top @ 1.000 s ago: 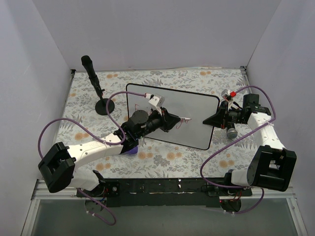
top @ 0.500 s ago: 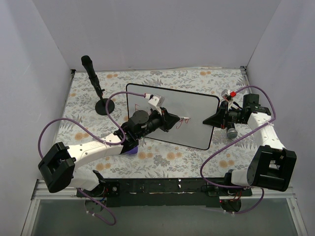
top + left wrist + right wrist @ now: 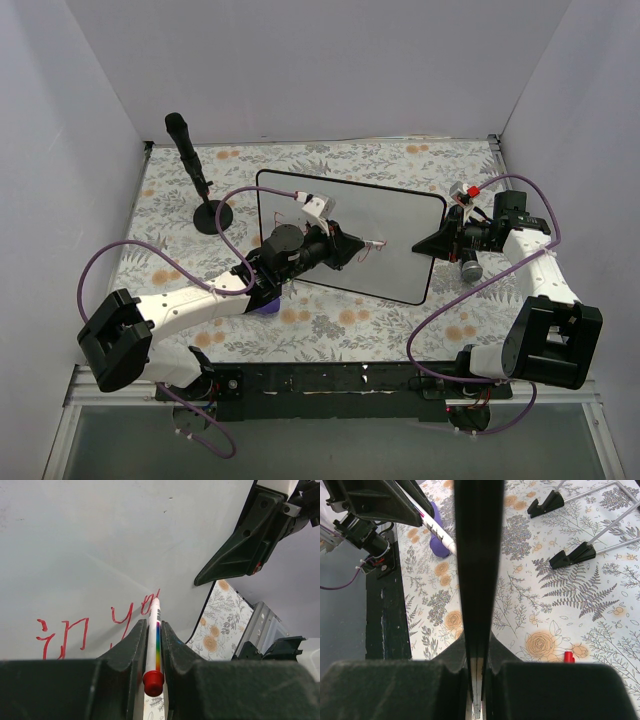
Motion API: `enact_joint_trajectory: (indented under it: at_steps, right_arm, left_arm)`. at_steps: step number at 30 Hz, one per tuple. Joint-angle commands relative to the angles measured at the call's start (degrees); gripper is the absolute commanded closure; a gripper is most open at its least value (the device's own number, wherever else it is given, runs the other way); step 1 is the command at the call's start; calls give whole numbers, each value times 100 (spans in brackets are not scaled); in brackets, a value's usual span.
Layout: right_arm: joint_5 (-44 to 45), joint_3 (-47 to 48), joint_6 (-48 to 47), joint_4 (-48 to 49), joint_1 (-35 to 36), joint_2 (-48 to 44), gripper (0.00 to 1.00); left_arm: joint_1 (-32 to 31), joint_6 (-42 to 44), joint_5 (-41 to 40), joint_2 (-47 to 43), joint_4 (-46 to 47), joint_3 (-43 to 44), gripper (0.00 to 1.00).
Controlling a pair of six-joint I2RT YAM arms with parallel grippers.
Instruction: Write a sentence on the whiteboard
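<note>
The whiteboard (image 3: 400, 222) lies tilted on the floral table, filling the left wrist view (image 3: 100, 535). My left gripper (image 3: 352, 247) is shut on a white marker pen (image 3: 153, 647) with a red end. The pen's tip touches the board at the end of the sentence (image 3: 80, 630), red lettering that reads roughly "in you". My right gripper (image 3: 428, 243) is shut on the board's right edge, which shows as a black vertical band (image 3: 479, 555) between its jaws (image 3: 479, 680). Its black finger (image 3: 235, 560) also shows in the left wrist view.
A black stand with an upright handle (image 3: 192, 160) sits at the back left. A purple object (image 3: 266, 307) lies under my left arm. A small red cap (image 3: 568, 656) rests on the cloth, near the board's black feet (image 3: 572, 556).
My left gripper has shifted the marker tip slightly over the board near the lettering's end. The right arm and the board have stayed still.
</note>
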Motion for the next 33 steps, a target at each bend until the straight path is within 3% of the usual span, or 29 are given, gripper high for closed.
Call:
enact_joint_trajectory:
  at_steps: [1,33]
  right_arm:
    - [139,107,-164,4,45,-64,99]
    - [165,89,-164,13,45,-73,99]
  left_arm:
    - [26,108,-82,-14,-200,-3,100]
    - [17,-76,32,153,336,199,100]
